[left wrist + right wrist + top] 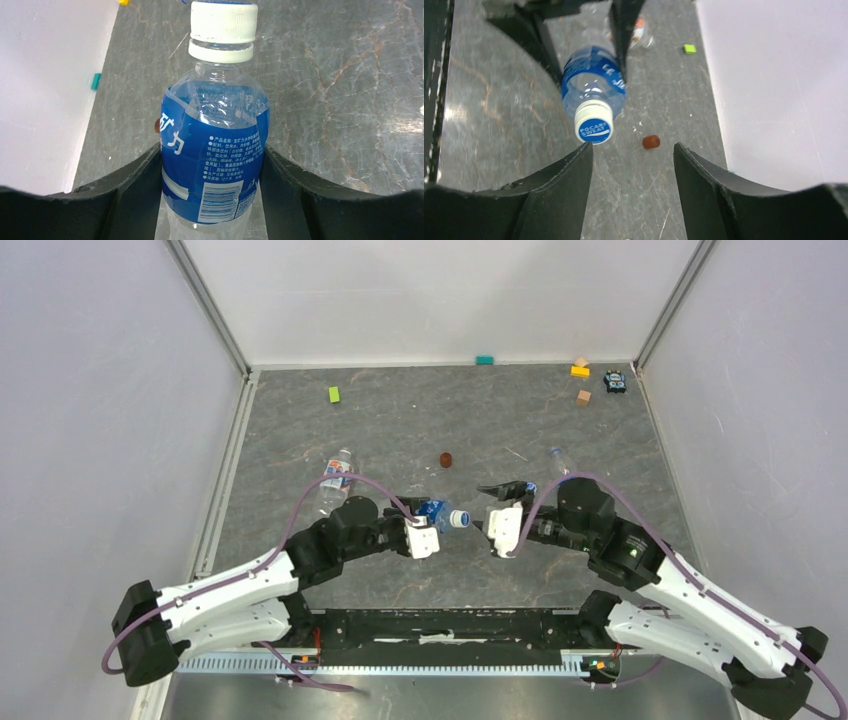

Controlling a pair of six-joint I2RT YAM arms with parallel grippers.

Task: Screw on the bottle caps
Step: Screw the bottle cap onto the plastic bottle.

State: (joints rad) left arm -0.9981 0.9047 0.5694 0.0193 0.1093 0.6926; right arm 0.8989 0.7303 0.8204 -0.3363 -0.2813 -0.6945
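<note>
A grey marbled desk [400, 420] lies boxed in by white walls [440, 300]. Our left tool [212, 155] pinches the bottle [214, 120] across its blue label, neck pointing toward the right arm, and a white cap [223, 22] sits on that neck. Our right tool [633, 147] is spread, facing the cap just short of it and holding nothing. We judge the cap seated but perhaps not tight. To finish well, we would line the right tool up on the cap's axis, close on its ribbed side only, and turn while the left grip keeps the bottle from spinning. A second bottle [337, 478] lies off to the left and a third bottle [557, 460] to the right; we cannot make out their caps.
</note>
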